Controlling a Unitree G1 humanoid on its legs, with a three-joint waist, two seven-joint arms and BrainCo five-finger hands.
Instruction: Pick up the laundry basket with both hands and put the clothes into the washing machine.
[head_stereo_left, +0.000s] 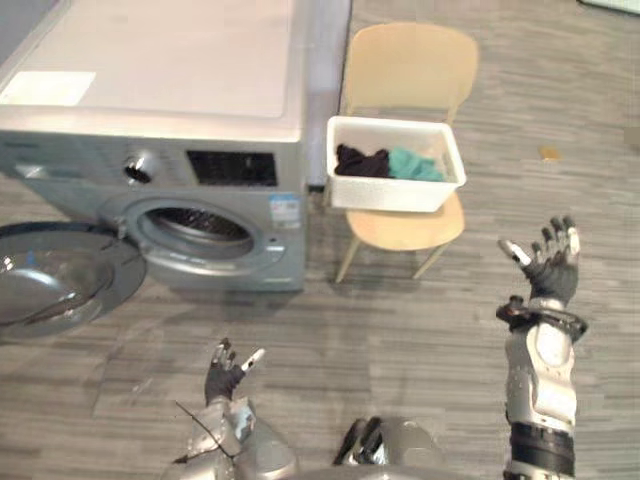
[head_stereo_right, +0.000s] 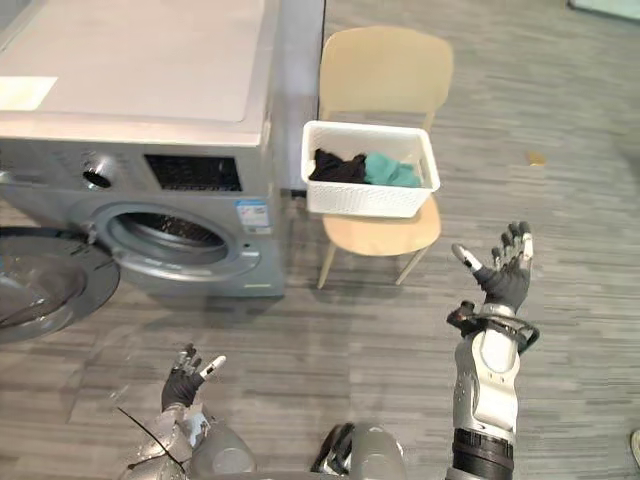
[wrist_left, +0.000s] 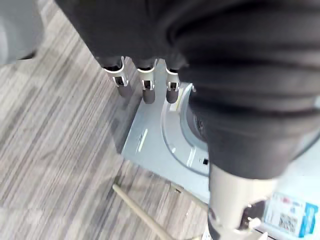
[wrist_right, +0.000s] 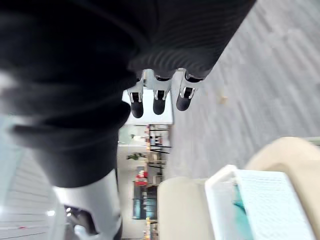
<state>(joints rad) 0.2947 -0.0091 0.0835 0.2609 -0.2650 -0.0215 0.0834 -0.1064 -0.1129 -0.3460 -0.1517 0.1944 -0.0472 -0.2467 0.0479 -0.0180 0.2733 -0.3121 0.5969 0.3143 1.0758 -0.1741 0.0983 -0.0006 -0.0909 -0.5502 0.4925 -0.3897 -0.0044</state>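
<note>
Over on the right side, the right hand (head_stereo_left: 548, 262) is up in the air above the grey wood-grain floor (head_stereo_left: 420, 330), fingers (head_stereo_left: 568, 235) straight and spread wide, holding nothing and touching nothing. The left hand (head_stereo_left: 228, 372) sits low in front of the washing machine (head_stereo_left: 150, 70), fingers loose and fanned out, also empty. The laundry basket (head_stereo_left: 390, 195) is a white plastic rectangle with finely perforated walls. It's parked on the seat of a pale wooden chair (head_stereo_left: 410, 65) with a rounded back, just beside the silver-grey machine and well apart from both hands. The clothes (head_stereo_left: 360, 160) inside are a crumpled dark piece next to a teal one. The machine's round glass door (head_stereo_left: 50, 275) is swung wide open to the left, showing the shiny metal drum (head_stereo_left: 195, 225).
</note>
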